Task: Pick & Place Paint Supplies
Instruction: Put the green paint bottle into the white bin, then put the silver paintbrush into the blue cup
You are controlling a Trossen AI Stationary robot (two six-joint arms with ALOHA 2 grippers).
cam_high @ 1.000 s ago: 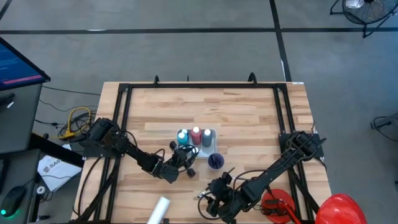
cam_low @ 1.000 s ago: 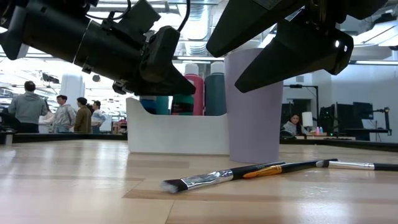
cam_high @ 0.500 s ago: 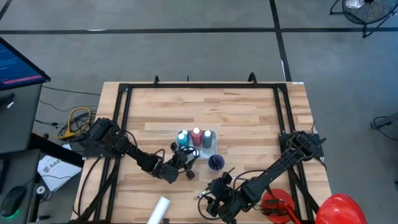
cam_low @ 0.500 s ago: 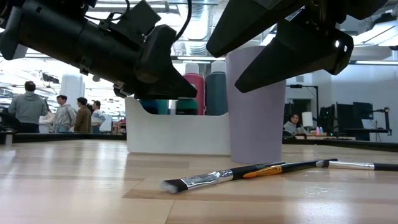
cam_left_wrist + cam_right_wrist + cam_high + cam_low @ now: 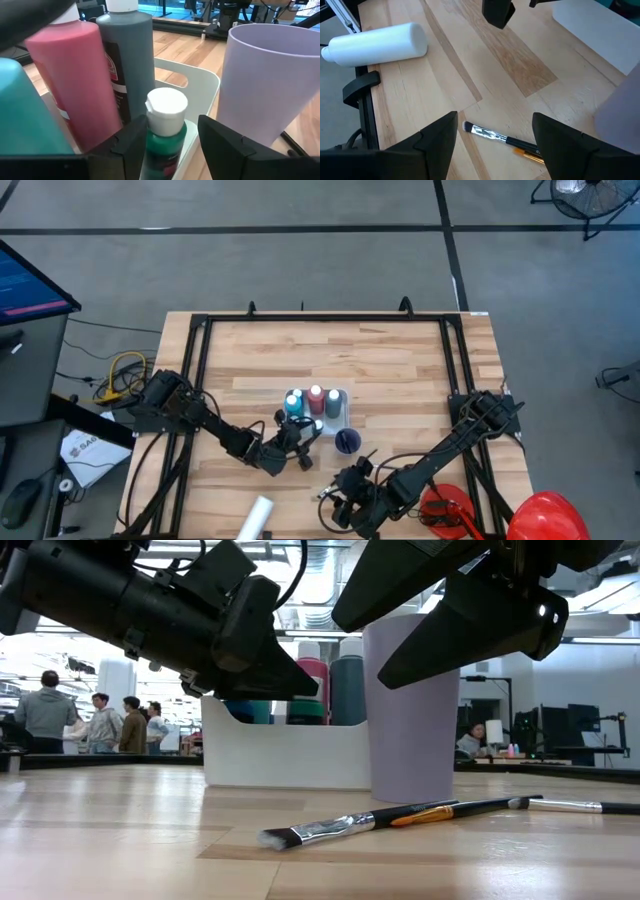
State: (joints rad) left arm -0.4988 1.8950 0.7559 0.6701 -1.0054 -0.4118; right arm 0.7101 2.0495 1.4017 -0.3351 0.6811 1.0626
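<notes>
The left gripper (image 5: 162, 137) stands with its fingers parted on either side of a small green paint bottle (image 5: 162, 137) with a white cap, which sits upright in the white tray (image 5: 200, 82) near the middle of the table, beside the red bottle (image 5: 75, 75) and the dark bottle (image 5: 127, 55). It looks light, stiff and smooth-sided, so it is best taken around the body just under the cap. The right gripper (image 5: 492, 140) hangs open over a thin brush (image 5: 502, 139) by the table's front edge; the brush is slight and apt to roll, so its handle is best pinched at mid-length.
</notes>
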